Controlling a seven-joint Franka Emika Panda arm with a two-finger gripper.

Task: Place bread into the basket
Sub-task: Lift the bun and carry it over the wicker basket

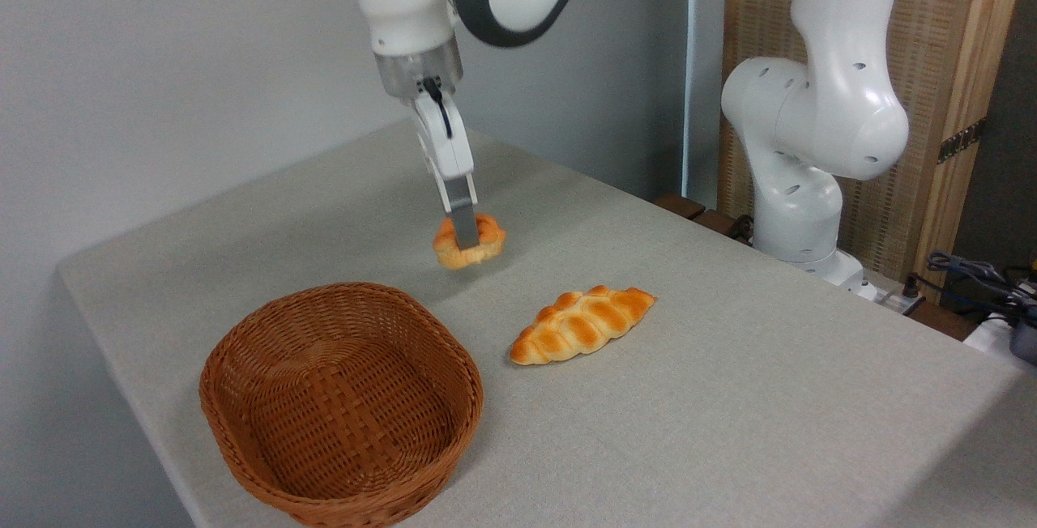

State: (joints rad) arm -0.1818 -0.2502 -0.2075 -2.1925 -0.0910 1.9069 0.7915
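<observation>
The gripper [467, 240] is clamped on the bun [469, 242], holding it clear of the worktop [729, 398]. Pickup done! The basket [340, 402], below and left of the gripper, is empty, so carry and drop remain.

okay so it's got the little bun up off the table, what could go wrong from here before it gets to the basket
Slip: the gripper pinches the small round golden-orange bun through its lumpy middle, lifted above the grey table. A soft, uneven bun could squirm loose during the carry.

Missed drop: the oval brown woven wicker basket has low sides, so a release near the rim might let the bun bounce or roll out.

The longer braided loaf lies apart from the likely path, so a collision seems unlikely.
</observation>
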